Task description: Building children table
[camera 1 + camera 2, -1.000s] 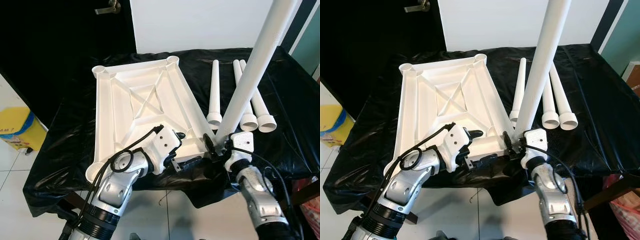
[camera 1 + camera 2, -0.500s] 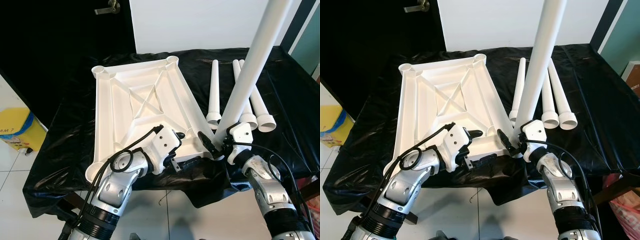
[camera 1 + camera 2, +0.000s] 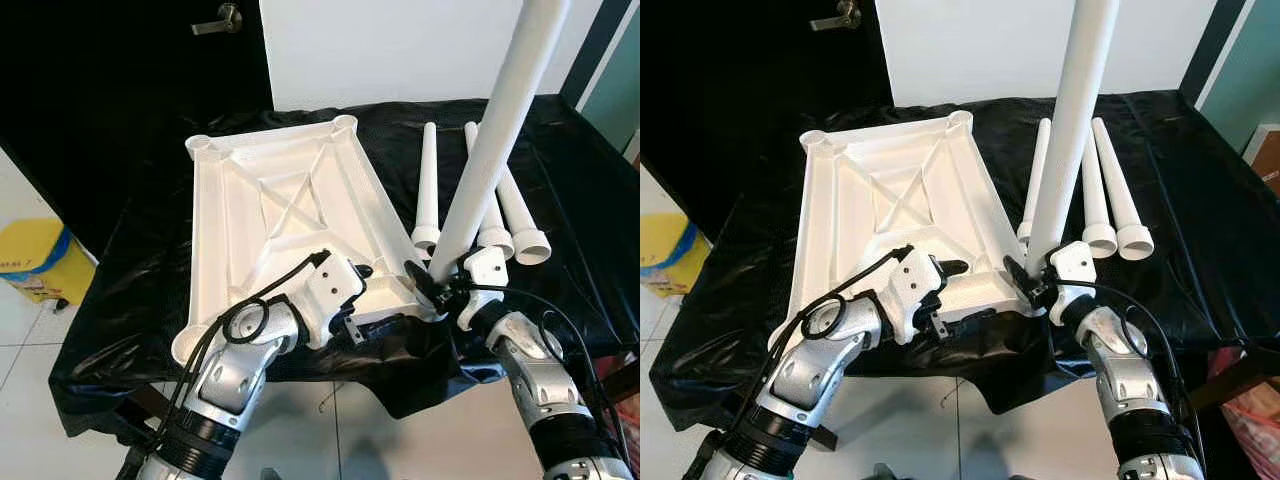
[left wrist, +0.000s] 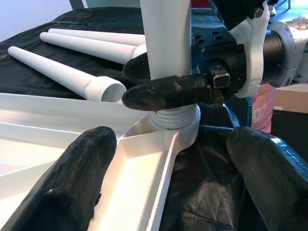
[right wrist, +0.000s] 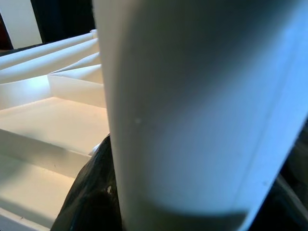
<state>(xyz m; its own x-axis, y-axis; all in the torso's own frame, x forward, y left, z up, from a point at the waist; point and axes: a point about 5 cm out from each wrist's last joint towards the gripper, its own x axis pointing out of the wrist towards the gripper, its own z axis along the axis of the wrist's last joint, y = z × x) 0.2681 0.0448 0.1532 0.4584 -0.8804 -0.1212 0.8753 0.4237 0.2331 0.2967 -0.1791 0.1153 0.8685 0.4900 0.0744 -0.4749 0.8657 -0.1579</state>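
Lying upside down on a desk draped in glossy black plastic sheeting [image 3: 150,300] is one white moulded plastic tabletop [image 3: 290,225], ribbed, with round corner sockets. Four smooth tapered white plastic legs are counted: three loose legs [image 3: 427,195] lie side by side beside it, and one upright leg [image 3: 490,140] is seated by its threaded end in the near corner socket [image 4: 175,130], clenched by the right end effector [image 3: 432,288]. The left end effector [image 3: 362,300] is spread, unloaded, astride the tabletop's near rim.

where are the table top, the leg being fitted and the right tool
table top [image 3: 290,200]: left eye view, on the crossed ribs of its underside
leg being fitted [image 3: 490,140]: left eye view, mid shaft
right tool [image 4: 166,79]: left wrist view, midway between its fingertips, at the leg's base
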